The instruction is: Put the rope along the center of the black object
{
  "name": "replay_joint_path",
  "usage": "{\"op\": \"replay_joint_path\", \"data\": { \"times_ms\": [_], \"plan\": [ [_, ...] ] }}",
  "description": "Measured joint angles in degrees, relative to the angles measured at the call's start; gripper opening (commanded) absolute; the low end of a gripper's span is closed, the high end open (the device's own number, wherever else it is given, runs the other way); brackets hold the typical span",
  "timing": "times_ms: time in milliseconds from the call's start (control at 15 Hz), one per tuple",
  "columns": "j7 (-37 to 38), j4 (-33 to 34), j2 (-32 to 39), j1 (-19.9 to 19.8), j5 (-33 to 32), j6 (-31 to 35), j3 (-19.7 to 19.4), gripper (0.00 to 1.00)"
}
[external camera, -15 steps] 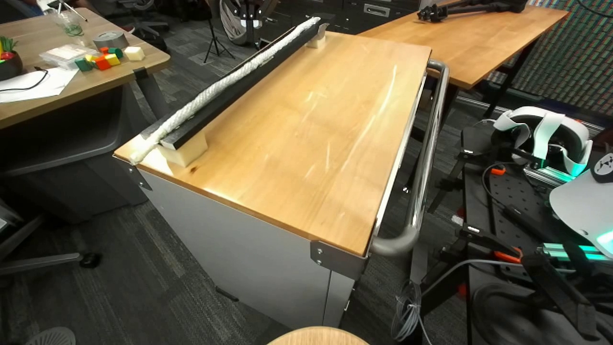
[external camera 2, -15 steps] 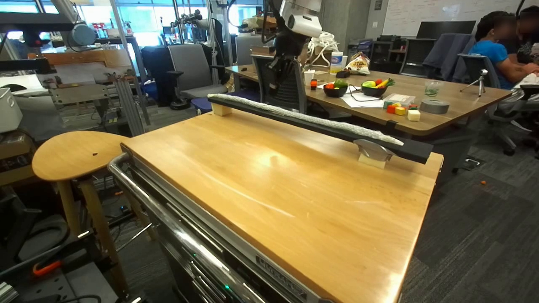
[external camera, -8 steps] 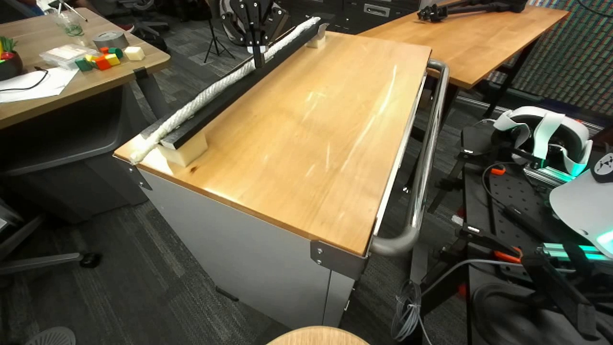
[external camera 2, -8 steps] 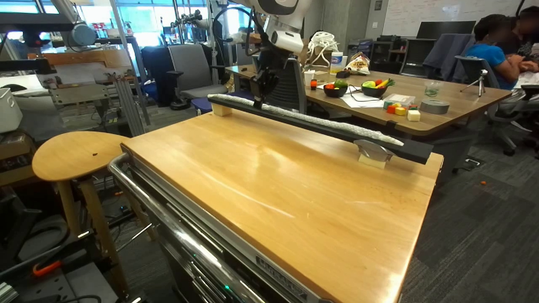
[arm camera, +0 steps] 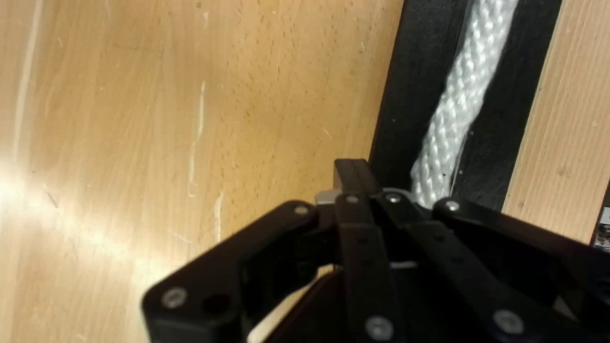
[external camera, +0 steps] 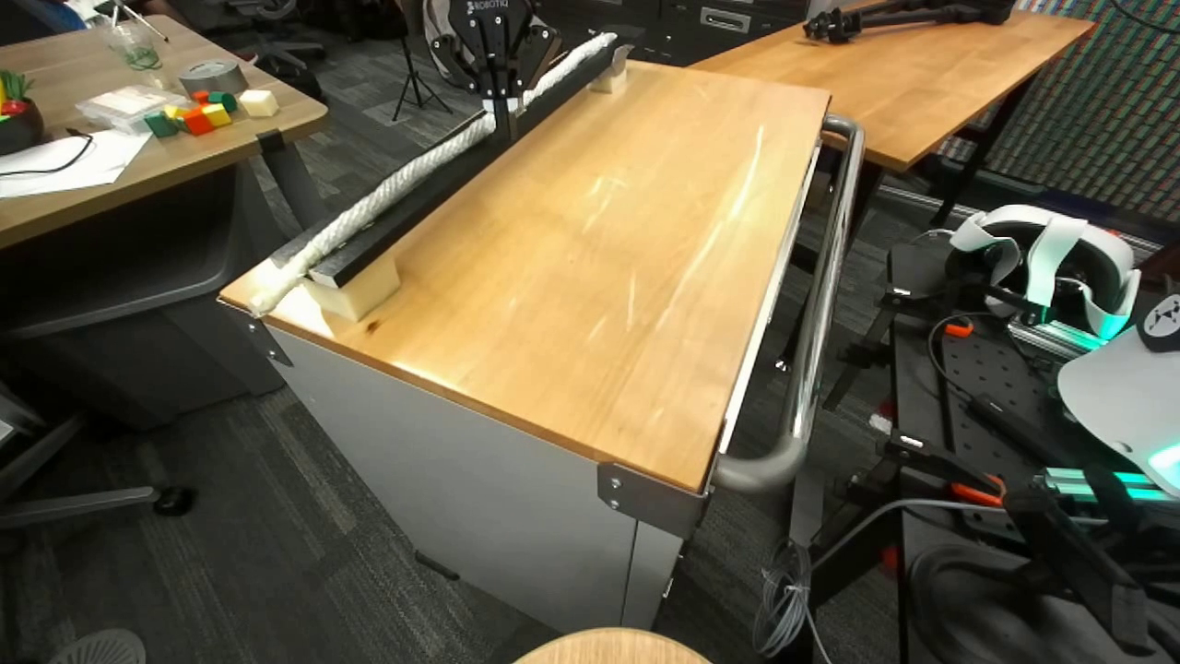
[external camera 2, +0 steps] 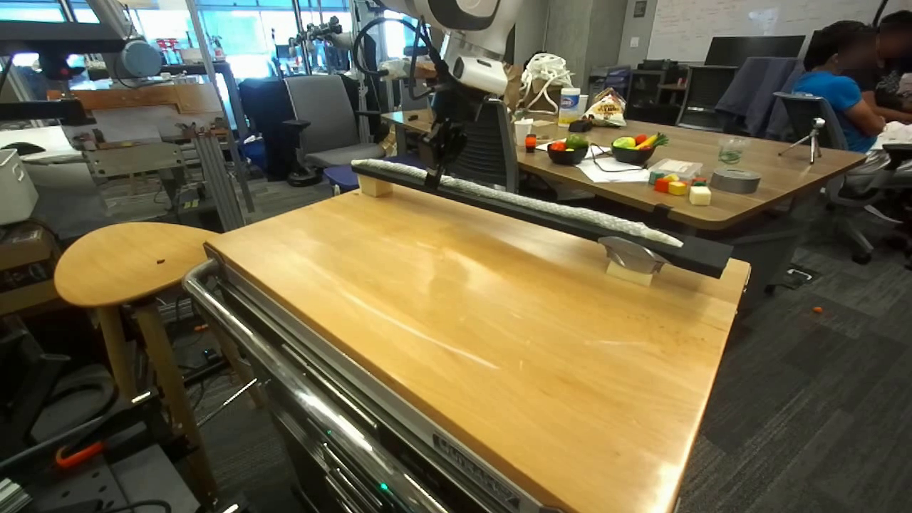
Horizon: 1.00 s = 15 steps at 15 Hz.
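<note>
Left of the gripper [arm camera: 353, 167] in the wrist view spreads the scratched counter [arm camera: 143, 119]. The gripper's jaws meet with nothing between them. Just to its right runs the black object [arm camera: 419, 71], the rope [arm camera: 461, 100] lying along it, slightly aslant. The rope looks light, soft and limp, likely bending only locally; best pinched across its braid, right beside the gripper.

arm [external camera 2: 491, 39]: white, rounded | cable [external camera 2: 355, 47]: black, looped | jaws: black, angular | silver screws [arm camera: 174, 297] | white ROBOTIQ lettering [external camera: 488, 5]
</note>
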Motion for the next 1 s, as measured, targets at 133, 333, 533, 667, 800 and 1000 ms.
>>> {"op": "replay_joint_path", "data": {
  "times_ms": [133, 333, 533, 667, 800, 1000],
  "plan": [
    [-0.2, -0.4, -0.8, 0.0, 0.0, 0.1, -0.1, 0.0],
    [-0.5, -1.5, -2.0, 0.0, 0.0, 2.7, -0.3, 0.0],
    [-0.8, -2.7, -2.5, 0.1, 0.0, 7.7, -0.3, 0.0],
    [-0.9, -3.3, -2.5, 0.3, 0.0, 10.1, -0.3, 0.0],
    [-1.0, -3.7, -2.5, 0.5, 0.0, 11.3, -0.3, 0.0],
    [-1.0, -4.1, -2.5, 0.6, 0.0, 11.6, -0.3, 0.0]
  ]
}}
